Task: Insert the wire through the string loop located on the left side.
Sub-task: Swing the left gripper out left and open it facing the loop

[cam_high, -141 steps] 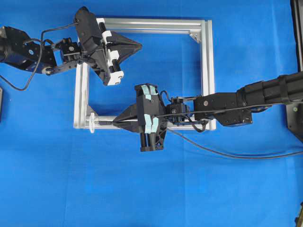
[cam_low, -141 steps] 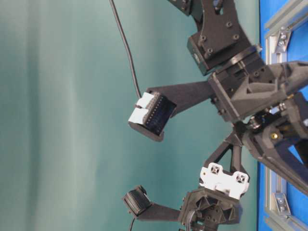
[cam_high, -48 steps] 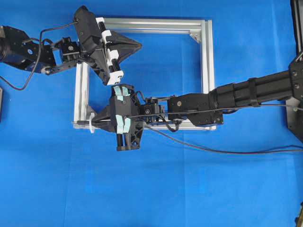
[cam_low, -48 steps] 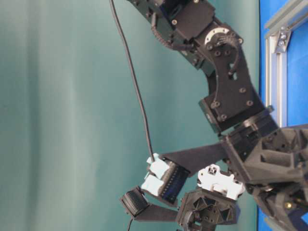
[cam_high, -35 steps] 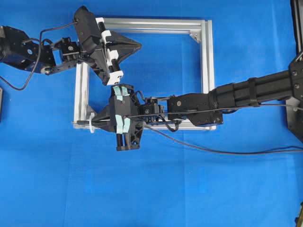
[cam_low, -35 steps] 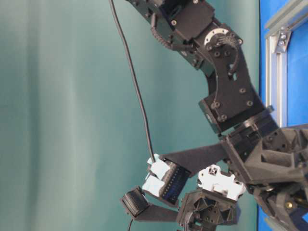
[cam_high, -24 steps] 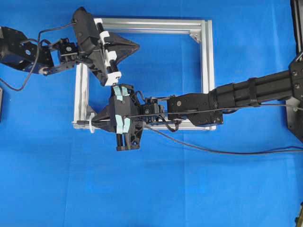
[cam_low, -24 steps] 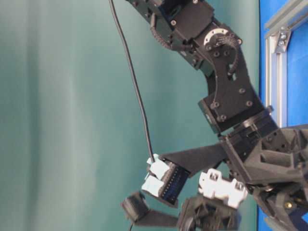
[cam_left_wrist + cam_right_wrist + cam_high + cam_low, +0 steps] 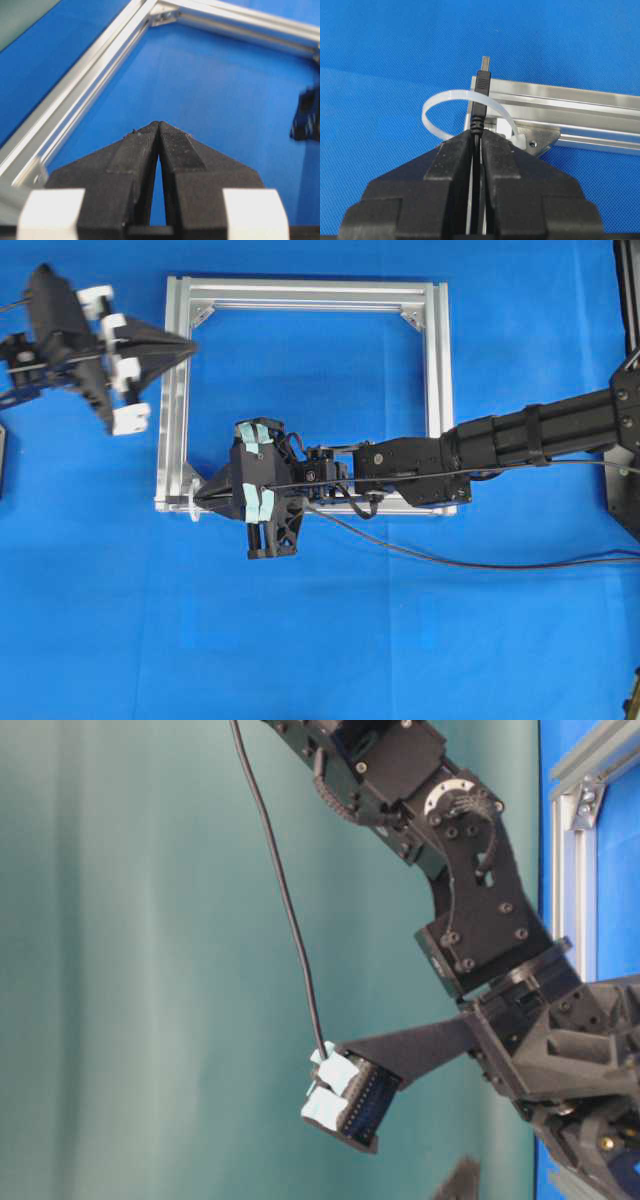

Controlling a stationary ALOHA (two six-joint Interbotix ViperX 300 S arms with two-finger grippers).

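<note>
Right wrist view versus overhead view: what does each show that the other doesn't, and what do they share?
Only the right wrist view shows clearly the plug reaching past the string loop; whether it runs through or over it I cannot tell. Only the overhead view shows the left gripper, shut, over the frame's left rail, and the wire trailing right. Both show the right gripper shut on the wire at the aluminium frame's corner.

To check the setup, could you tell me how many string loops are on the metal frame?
1. The string loop sits at the frame's lower-left corner in the overhead view, with the wire's plug poking through it. Arms may hide others.
</note>
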